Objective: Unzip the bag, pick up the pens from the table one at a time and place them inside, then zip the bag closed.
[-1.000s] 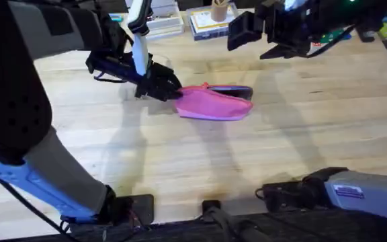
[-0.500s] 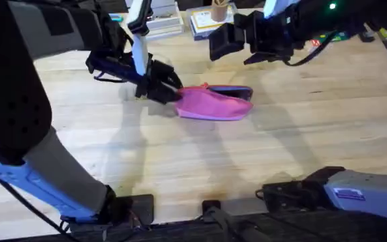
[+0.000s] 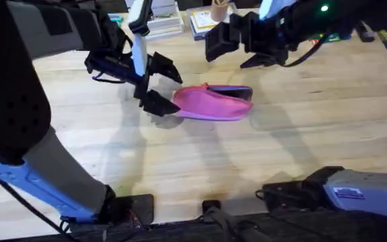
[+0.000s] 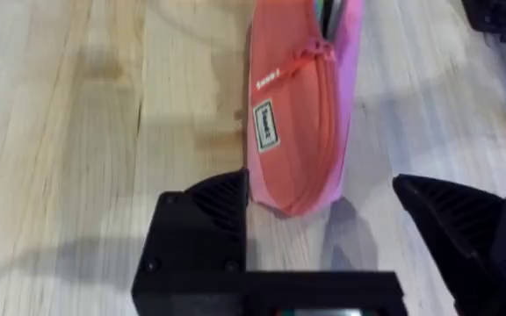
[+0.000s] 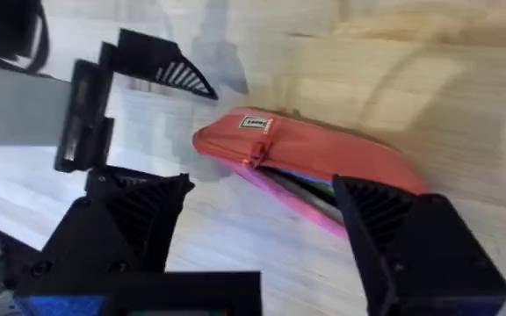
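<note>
The pink bag lies flat on the table, its orange-red zipper partly open at the right end. Thin green and dark shapes, pens by their look, show inside the gap. My left gripper is open at the bag's left end. In the left wrist view the bag's end lies between the spread fingers, close against the left one and apart from the right. My right gripper hovers open behind and above the bag. In its own view the bag lies beyond the fingertips.
Stacked books and a cup stand along the table's back edge. Cables and clutter sit at the back right. Bare wood stretches in front of the bag.
My left gripper has opened and let go of the bag's left end. The right arm has moved left, closer over the bag.
</note>
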You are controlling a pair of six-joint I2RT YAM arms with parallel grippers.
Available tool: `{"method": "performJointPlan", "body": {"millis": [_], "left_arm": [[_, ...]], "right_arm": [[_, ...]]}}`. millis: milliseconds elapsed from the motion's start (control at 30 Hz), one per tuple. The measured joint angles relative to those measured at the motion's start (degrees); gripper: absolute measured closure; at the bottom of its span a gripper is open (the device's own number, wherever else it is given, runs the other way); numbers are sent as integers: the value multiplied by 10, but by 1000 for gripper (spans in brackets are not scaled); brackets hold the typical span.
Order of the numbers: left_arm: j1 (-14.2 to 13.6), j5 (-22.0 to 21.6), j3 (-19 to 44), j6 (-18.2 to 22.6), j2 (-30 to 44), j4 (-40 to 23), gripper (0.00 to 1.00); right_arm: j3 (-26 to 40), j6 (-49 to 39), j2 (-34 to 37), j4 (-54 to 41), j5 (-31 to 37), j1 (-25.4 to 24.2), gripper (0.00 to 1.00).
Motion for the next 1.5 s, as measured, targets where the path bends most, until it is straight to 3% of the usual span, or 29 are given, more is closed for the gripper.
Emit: {"method": "performJointPlan", "body": {"millis": [267,500,800,1033,1200,1500], "left_arm": [[60,-14,12,5,0,-32,6],[109,-21,13,64,-27,-75,6],[144,-24,14,95,-33,-90,6],[145,-26,14,99,-33,-90,6],[146,-26,14,101,-33,-90,5],[146,-26,14,101,-33,-90,5]], "right_arm": [[0,8,48,33,0,43,4],[0,17,106,43,0,70,3],[0,41,133,41,0,81,3],[1,53,140,41,2,84,17],[2,92,167,43,2,85,135],[3,155,174,46,0,86,758]]}}
